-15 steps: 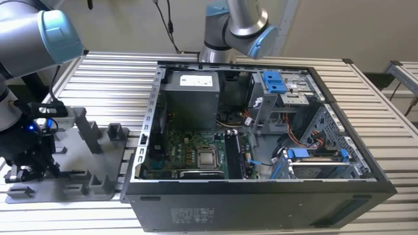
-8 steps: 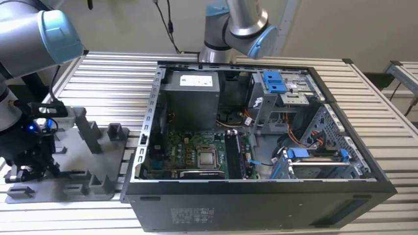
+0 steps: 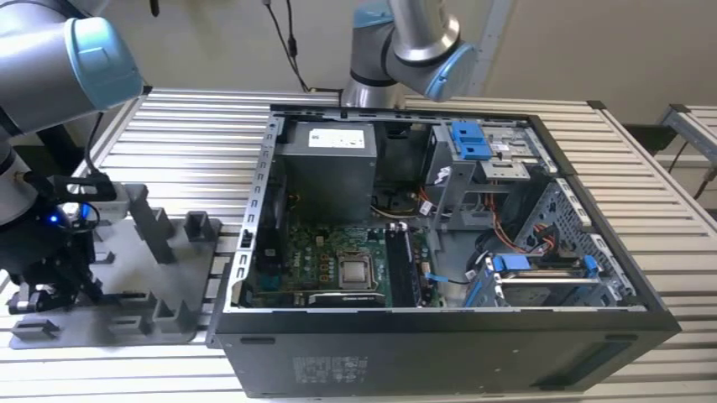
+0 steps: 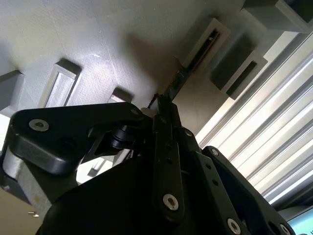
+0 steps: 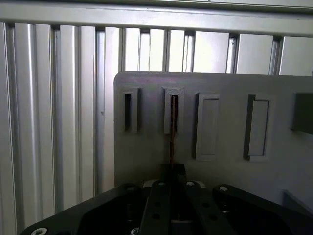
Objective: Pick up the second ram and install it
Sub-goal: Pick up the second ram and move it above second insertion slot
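Note:
The second ram point(image 5: 172, 139) shows edge-on as a thin dark strip. Its far end stands in a narrow slot of the grey fixture plate point(image 5: 142, 147), and its near end runs in between my fingers. My gripper point(image 5: 173, 169) is shut on it, fingers pressed together around the strip. The second wrist view shows the same: the ram point(image 4: 180, 78) leads from its slot to my gripper point(image 4: 161, 105) above the plate point(image 4: 98, 39). In the exterior view my gripper point(image 3: 50, 290) hangs low over the fixture plate point(image 3: 112, 326) at that view's left, away from the open computer case point(image 3: 448, 252).
The case lies open with its motherboard point(image 3: 336, 260), a grey power supply point(image 3: 325, 164) and blue drive brackets point(image 3: 471, 138) inside. A second arm point(image 3: 409, 42) stands behind the case. Upright posts point(image 3: 151, 222) rise from the fixture plate. The slatted aluminium table point(image 3: 191, 134) surrounds everything.

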Controlling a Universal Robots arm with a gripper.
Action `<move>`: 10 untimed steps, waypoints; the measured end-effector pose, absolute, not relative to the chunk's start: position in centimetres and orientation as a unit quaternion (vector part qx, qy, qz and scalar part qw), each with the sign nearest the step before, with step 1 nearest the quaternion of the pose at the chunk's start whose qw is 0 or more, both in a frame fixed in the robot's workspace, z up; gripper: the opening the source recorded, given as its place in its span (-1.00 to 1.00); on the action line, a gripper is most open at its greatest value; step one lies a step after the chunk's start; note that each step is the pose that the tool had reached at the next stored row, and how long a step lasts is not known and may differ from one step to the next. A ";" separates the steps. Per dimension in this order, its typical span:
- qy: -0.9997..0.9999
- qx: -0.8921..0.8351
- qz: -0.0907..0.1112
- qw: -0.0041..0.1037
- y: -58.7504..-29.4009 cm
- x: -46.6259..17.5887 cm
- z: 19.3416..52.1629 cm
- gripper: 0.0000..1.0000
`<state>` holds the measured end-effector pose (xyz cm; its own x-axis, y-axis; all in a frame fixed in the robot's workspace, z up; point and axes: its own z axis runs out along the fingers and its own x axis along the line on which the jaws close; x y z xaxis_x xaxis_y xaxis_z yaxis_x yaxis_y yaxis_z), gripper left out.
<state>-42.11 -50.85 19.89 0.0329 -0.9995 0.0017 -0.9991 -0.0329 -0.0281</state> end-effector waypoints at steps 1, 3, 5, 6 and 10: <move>0.695 -0.719 -0.010 0.010 -50.9 -42.1 19.9 -0.72; 0.695 -0.719 -0.010 0.009 -50.9 -42.1 20.0 -0.72; 0.695 -0.719 -0.010 0.010 -50.9 -42.1 20.2 -0.72; 0.695 -0.719 -0.010 0.010 -50.9 -42.1 20.4 -0.72; 0.695 -0.719 -0.010 0.009 -50.9 -42.1 20.8 -0.72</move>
<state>-42.11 -50.86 20.80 0.0329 -0.9995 0.0018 -0.9991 -0.0329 -0.0281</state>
